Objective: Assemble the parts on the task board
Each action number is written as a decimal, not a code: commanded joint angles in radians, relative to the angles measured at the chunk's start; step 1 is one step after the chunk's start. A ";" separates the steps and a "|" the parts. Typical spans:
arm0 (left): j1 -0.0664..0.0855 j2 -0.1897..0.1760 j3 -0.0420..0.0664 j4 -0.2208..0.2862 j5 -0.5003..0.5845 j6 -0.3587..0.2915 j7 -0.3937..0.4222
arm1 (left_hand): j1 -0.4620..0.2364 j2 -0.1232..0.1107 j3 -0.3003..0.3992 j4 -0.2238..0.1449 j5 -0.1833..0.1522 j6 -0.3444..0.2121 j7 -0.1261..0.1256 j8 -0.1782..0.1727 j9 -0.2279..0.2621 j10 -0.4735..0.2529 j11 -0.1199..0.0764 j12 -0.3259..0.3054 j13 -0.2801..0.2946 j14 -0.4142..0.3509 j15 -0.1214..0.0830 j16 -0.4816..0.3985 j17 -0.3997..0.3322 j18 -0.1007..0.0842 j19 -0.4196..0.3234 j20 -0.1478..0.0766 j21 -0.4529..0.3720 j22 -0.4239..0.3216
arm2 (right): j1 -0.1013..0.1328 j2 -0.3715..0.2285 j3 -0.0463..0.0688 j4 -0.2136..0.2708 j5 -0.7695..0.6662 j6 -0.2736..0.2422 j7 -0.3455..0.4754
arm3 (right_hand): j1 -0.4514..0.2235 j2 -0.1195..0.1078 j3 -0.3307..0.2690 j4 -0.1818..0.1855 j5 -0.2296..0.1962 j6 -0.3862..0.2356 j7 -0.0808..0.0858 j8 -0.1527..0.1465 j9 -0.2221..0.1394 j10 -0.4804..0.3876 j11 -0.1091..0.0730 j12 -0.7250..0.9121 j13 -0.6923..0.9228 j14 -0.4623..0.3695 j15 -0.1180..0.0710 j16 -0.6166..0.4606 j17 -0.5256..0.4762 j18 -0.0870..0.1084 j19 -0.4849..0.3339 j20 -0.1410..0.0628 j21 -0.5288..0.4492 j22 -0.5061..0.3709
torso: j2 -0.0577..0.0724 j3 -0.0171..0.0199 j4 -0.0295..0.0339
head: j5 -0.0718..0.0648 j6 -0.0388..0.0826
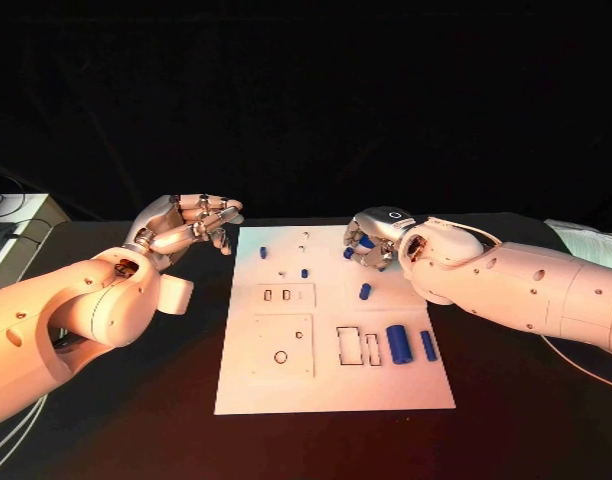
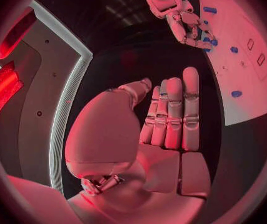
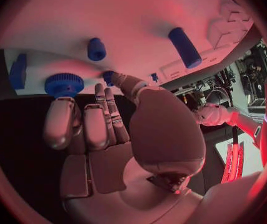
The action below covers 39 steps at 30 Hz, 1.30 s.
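The white task board (image 1: 328, 385) lies in the middle of the table. My right hand (image 1: 381, 240) is down at its far right part, fingers stretched out; one fingertip reaches a blue knurled disc (image 3: 64, 83) and the thumb stays apart from it. A small blue peg (image 3: 96, 49) and a blue cylinder (image 3: 185, 47) lie on the board beyond the fingers. Near the board's right edge lie a thick blue cylinder (image 1: 398, 344) and a slimmer one (image 1: 429, 346). My left hand (image 1: 191, 225) is raised beside the board's far left corner, fingers (image 2: 174, 114) straight and holding nothing.
Small blue parts (image 1: 365, 292) (image 1: 305, 273) (image 1: 264, 253) lie scattered on the board's far half. Rectangular recesses (image 1: 286, 294) (image 1: 360, 345) sit in its middle. A grey box (image 1: 11, 235) stands at the table's far left, and white material (image 1: 602, 243) lies at the far right.
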 commanded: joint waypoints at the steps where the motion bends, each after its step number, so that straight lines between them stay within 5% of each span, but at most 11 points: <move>1: 0.001 0.002 0.001 0.001 -0.004 0.021 0.002 | -0.012 0.001 0.006 0.003 0.004 -0.008 -0.003 -0.007 0.002 -0.008 -0.002 -0.003 0.001 -0.005 -0.001 0.005 0.001 0.011 -0.004 0.001 0.004 0.001 | -0.002 0.003 -0.001 0.000 -0.022 0.024 -0.008 | 0.000 0.014 0.000 0.007 0.003 0.012 0.000 0.005 0.003 0.012 -0.002 0.005 0.002 0.018 0.003 0.006 0.000 -0.006 0.003 0.004 0.006 0.004 | 0.007 0.0010 -0.0003 | 0.002 0.001; 17: 0.001 0.002 0.003 -0.002 -0.004 0.026 -0.001 | -0.011 0.003 0.008 0.002 0.004 -0.009 -0.002 -0.008 0.003 -0.010 -0.001 -0.004 0.002 -0.004 -0.001 0.006 0.002 0.011 -0.008 0.001 0.010 0.006 | -0.001 0.006 -0.001 0.007 -0.017 0.019 -0.007 | 0.002 0.030 0.028 0.027 0.011 0.038 -0.012 0.020 0.021 0.069 -0.015 0.010 0.011 0.017 -0.007 0.017 -0.001 -0.015 0.021 -0.004 0.040 0.056 | 0.015 0.0016 -0.0010 | 0.004 0.000; 25: 0.001 0.003 0.003 -0.005 -0.004 0.029 -0.004 | -0.010 0.004 0.011 0.000 0.004 -0.010 -0.002 -0.008 0.003 -0.011 -0.001 -0.005 0.002 -0.004 0.000 0.007 0.002 0.011 -0.010 0.002 0.015 0.009 | -0.001 0.006 0.000 0.012 -0.016 -0.055 -0.009 | 0.034 0.060 0.074 0.014 -0.013 0.085 -0.033 0.056 0.057 0.142 -0.038 0.016 0.027 0.017 -0.025 0.028 -0.001 -0.027 0.044 -0.020 0.089 0.127 | 0.019 0.0013 -0.0005 | 0.003 0.005; 39: 0.001 0.001 0.003 -0.009 -0.004 0.031 -0.006 | -0.007 0.005 0.013 -0.003 0.004 -0.010 -0.002 -0.008 0.004 -0.011 -0.001 -0.005 0.003 -0.004 0.000 0.008 0.002 0.012 -0.013 0.002 0.020 0.012 | 0.004 0.023 0.009 0.030 -0.017 -0.152 -0.070 | 0.035 0.059 0.077 0.008 0.000 0.090 -0.035 0.065 0.071 0.155 -0.042 0.013 0.032 0.018 -0.030 0.032 0.001 -0.029 0.046 -0.025 0.096 0.138 | 0.022 -0.0003 0.0006 | 0.004 0.021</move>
